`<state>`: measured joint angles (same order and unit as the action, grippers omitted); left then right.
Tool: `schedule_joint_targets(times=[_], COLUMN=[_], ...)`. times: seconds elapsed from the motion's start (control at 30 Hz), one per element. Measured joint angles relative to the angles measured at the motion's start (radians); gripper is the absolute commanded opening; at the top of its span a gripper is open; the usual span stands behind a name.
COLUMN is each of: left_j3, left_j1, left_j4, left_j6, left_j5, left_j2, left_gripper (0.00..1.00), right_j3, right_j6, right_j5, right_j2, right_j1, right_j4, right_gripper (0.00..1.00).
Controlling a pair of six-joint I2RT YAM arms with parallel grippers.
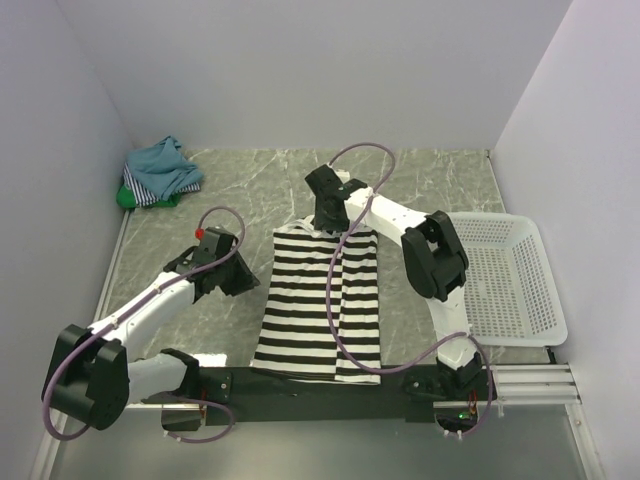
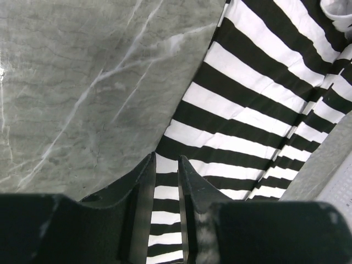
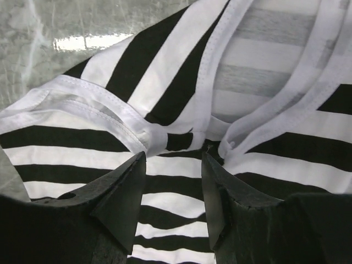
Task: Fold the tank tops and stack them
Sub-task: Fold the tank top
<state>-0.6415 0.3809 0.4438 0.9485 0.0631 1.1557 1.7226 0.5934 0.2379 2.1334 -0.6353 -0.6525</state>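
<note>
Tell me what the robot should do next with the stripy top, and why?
Probably the right gripper should lower and close on the strap under its open jaws. The striped tank top lies flat with one side already folded over lengthwise, so gripping that end could start the next fold.

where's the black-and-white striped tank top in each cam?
Top external: striped tank top, flat, centre of frame.
Left wrist: striped tank top, right half, diagonal bands.
Right wrist: striped tank top, fills most of frame, white trim up top.
Shared landmark: grey marble tabletop, beside it in all three.
</note>
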Motion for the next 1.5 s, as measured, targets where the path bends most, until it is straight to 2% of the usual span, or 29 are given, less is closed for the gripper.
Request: schedule_joint_targets(times=[0.33, 0.47, 0.57, 0.6, 0.67, 0.7, 0.77, 1.0, 1.37, 1.47, 1.5], left_j3=[0.0, 0.0, 0.0, 0.0, 0.0, 0.0, 0.0, 0.0, 0.0, 0.0, 0.0], left_j1=[0.0, 0.0, 0.0, 0.0, 0.0, 0.0, -0.001, -0.001, -0.012, -0.017, -0.019], left_j4=[-0.014, -0.02, -0.021, -0.021, -0.021, -0.021, -0.021, -0.029, -0.068, -0.076, -0.078], left_j6=[-0.001, -0.004, -0.004, -0.005, -0.005, -0.005, -0.008, -0.013, -0.038, -0.047, -0.05], left_j5=[0.005, 0.014, 0.019, 0.019, 0.019, 0.019, 0.019, 0.024, 0.048, 0.055, 0.056], left_j2=[0.011, 0.027, 0.031, 0.033, 0.034, 0.034, 0.035, 0.04, 0.082, 0.098, 0.101], left_gripper=[0.27, 0.26, 0.26, 0.27, 0.26, 0.26, 0.26, 0.27, 0.26, 0.26, 0.26], right_j3=[0.043, 0.058, 0.06, 0.06, 0.06, 0.06, 0.066, 0.079, 0.082, 0.092, 0.096], right_j6=[-0.012, -0.015, -0.016, -0.017, -0.018, -0.018, -0.019, -0.029, -0.107, -0.124, -0.129], right_j5=[0.016, 0.016, 0.016, 0.016, 0.017, 0.017, 0.021, 0.047, 0.106, 0.105, 0.101], right_j2=[0.023, 0.053, 0.071, 0.075, 0.079, 0.08, 0.082, 0.081, 0.08, 0.08, 0.08], right_j1=[0.0, 0.0, 0.0, 0.0, 0.0, 0.0, 0.0, 0.0, 0.0, 0.0, 0.0], right_j4=[-0.014, -0.016, -0.015, -0.014, -0.016, -0.017, -0.023, 0.002, 0.169, 0.217, 0.235], right_gripper=[0.52, 0.47, 0.34, 0.24, 0.15, 0.06, 0.0, 0.0, 0.0, 0.06, 0.15])
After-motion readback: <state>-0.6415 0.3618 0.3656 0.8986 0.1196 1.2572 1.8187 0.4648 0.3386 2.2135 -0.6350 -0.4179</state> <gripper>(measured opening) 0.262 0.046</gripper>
